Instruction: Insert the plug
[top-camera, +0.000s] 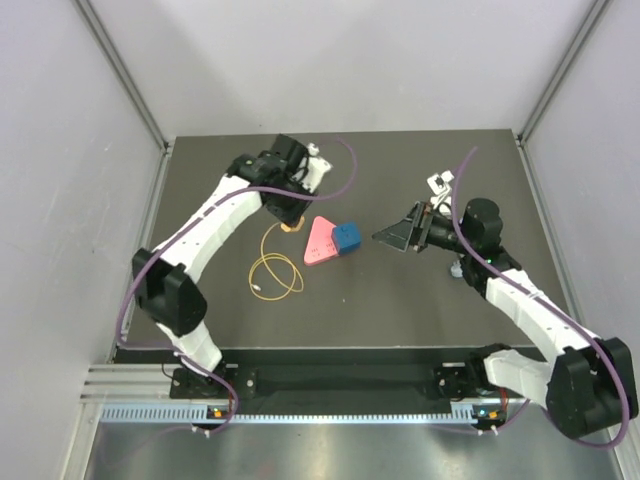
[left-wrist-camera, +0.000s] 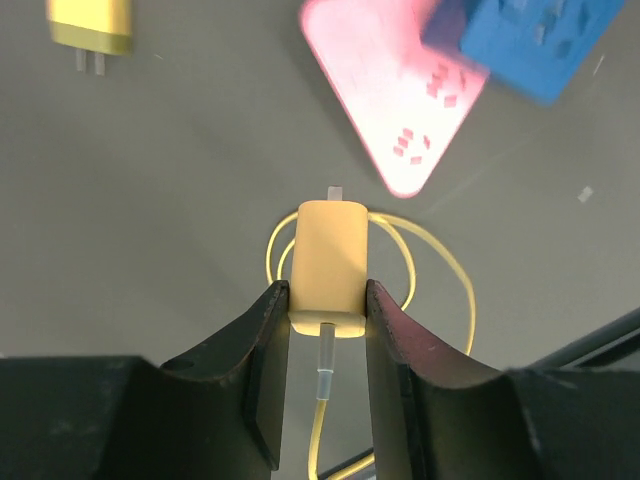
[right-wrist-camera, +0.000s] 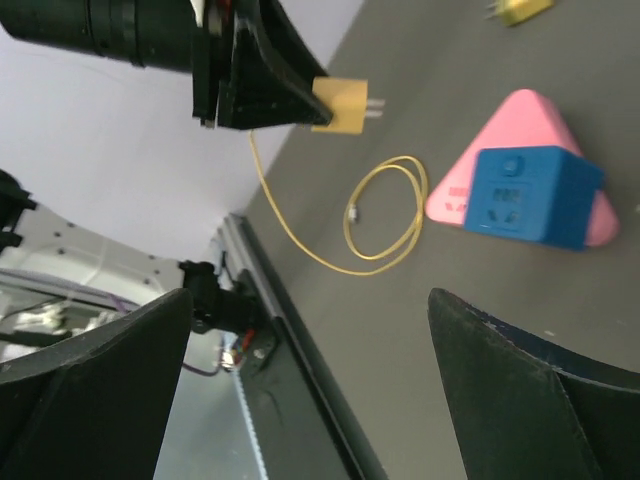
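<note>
Left gripper (left-wrist-camera: 327, 292): clamped on the yellow plug (left-wrist-camera: 330, 255), whose prongs stick out past the fingertips.
Plug: near the blue socket cube (top-camera: 346, 237), not touching it.
Pink triangular block (top-camera: 316, 248): touching the cube.
Yellow cable (top-camera: 275, 272): coiled near the cube.
Right gripper (top-camera: 388, 237): jaws wide apart and empty, on the cube's opposite side.

At the top view's centre, a gap of bare table (top-camera: 400, 290) lay between the blue cube (top-camera: 347, 237) and the wide-open right gripper (top-camera: 388, 236). The cube touched the pink block (top-camera: 318, 243). The cable coil (top-camera: 275, 272) blocked the block's lower left. The left gripper (top-camera: 291, 222), clamped on the plug (left-wrist-camera: 330, 262), crowded its upper left.
</note>
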